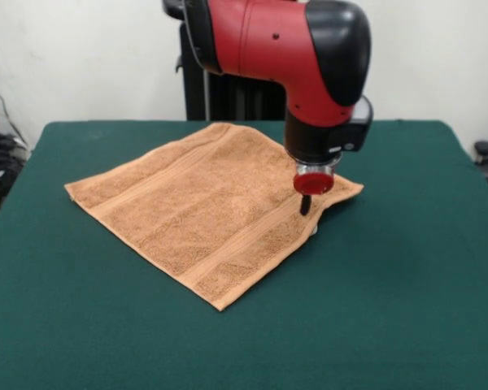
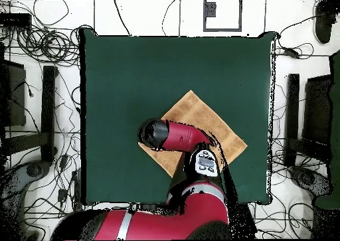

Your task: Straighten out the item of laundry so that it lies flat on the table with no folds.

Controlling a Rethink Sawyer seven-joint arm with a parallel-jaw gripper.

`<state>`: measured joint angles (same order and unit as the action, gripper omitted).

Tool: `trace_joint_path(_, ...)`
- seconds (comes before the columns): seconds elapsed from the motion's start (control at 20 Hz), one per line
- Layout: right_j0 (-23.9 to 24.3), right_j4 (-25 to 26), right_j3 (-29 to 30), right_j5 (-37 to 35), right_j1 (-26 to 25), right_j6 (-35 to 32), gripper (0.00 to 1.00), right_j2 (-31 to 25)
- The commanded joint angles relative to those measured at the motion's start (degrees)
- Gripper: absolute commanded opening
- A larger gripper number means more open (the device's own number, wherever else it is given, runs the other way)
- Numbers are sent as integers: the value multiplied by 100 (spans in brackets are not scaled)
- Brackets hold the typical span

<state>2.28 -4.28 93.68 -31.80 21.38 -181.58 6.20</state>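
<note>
The orange-tan towel [image 1: 207,207] lies spread on the dark green table [image 1: 390,284], turned like a diamond, with woven bands near its hems. It looks mostly flat; its right corner below the gripper is slightly lifted or rumpled. The gripper [image 1: 306,203] hangs from the red and black arm just over that right corner, its dark tip at the cloth. In the overhead view the arm [image 2: 174,135] covers the towel's [image 2: 199,119] lower left part and hides the gripper.
The robot's pedestal [image 1: 220,97] stands behind the table's far edge. Cables and dark equipment [image 2: 40,105] lie on the floor round the table.
</note>
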Motion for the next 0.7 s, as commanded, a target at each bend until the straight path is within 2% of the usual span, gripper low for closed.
trace_joint_path(0.05, -132, -239, -288, 937, -796, -362, 100, -557)
trace_joint_path(0.45, -172, -345, 2, 224, -127, -364, 100, -560)
trace_joint_path(0.7, -225, -475, 7, 37, 15, -434, 100, -636)
